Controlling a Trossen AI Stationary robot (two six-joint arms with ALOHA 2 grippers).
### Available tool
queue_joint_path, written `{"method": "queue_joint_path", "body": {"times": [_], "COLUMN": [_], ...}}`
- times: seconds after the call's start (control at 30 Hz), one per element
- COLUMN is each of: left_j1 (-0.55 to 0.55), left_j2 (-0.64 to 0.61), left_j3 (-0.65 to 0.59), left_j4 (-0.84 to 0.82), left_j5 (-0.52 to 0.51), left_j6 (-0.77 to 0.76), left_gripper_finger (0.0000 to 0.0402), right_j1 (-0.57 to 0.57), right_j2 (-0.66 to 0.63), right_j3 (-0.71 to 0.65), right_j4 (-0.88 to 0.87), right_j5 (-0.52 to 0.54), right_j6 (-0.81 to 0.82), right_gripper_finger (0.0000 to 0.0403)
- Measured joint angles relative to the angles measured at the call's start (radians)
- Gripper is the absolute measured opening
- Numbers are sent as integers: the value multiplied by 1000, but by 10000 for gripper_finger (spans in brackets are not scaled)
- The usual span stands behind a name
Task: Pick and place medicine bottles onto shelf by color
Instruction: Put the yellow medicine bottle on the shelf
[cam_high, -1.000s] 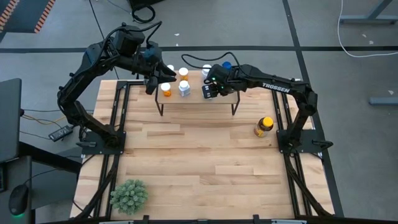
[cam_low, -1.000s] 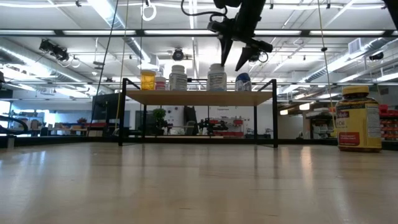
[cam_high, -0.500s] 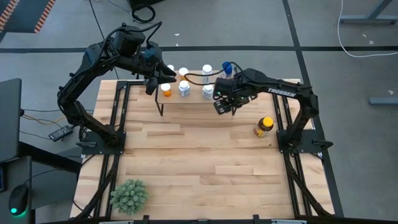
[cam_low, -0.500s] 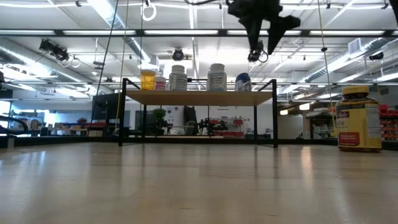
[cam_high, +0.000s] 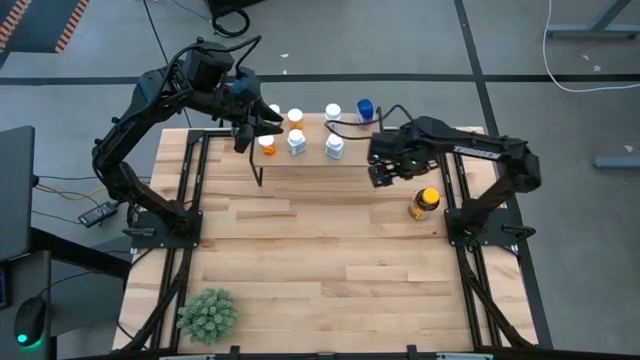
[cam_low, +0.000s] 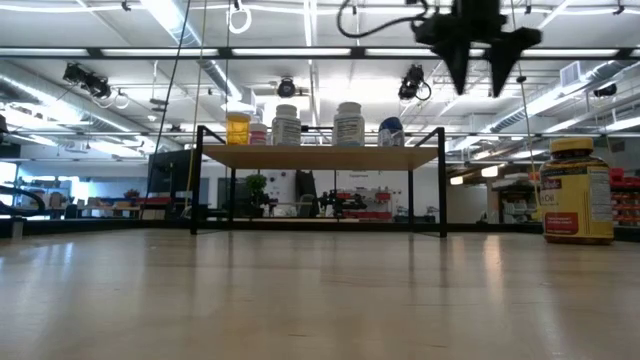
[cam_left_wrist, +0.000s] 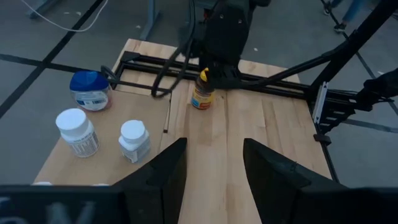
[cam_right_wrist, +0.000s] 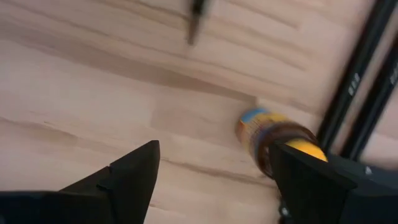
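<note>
From above, the right gripper (cam_high: 382, 172) hangs in the air off the right end of the shelf (cam_high: 350, 158), empty, between it and the yellow-capped amber bottle (cam_high: 424, 203) that stands alone on the tabletop (cam_high: 320, 250) near the right arm's base. The overhead camera does not show the fingers clearly, but the low view has them spread well apart, tips pointing down, high above the shelf's right end (cam_low: 478, 62), and the right wrist view confirms a wide gap with nothing between them, the amber bottle on the wood beyond. The left gripper (cam_high: 243, 128) waits at the shelf's left end; only its own wrist view shows its jaws parted and holding nothing. On the shelf the high view gives several white bottles (cam_high: 333, 147), two orange bottles (cam_high: 267, 144) and a blue-capped bottle (cam_high: 365, 108); the low view adds what may be a pinkish bottle (cam_low: 258, 132) half hidden behind an orange one. A green spiky plant (cam_high: 208, 314) sits at the table's near left corner.
</note>
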Motion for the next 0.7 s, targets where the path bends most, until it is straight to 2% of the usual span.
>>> {"method": "queue_joint_path", "body": {"times": [0.33, 0.7], "left_j1": [0, 0], "left_j2": [0, 0], "left_j3": [0, 0], "left_j4": [-2, 1], "left_j5": [0, 0], "left_j6": [0, 1], "left_gripper_finger": [166, 167], "right_j1": [8, 21], "right_j2": [-259, -299], "right_j3": [-309, -509], "right_j4": [1, 58], "right_j5": [-34, -97], "right_j6": [243, 317], "right_gripper_finger": [306, 306]}}
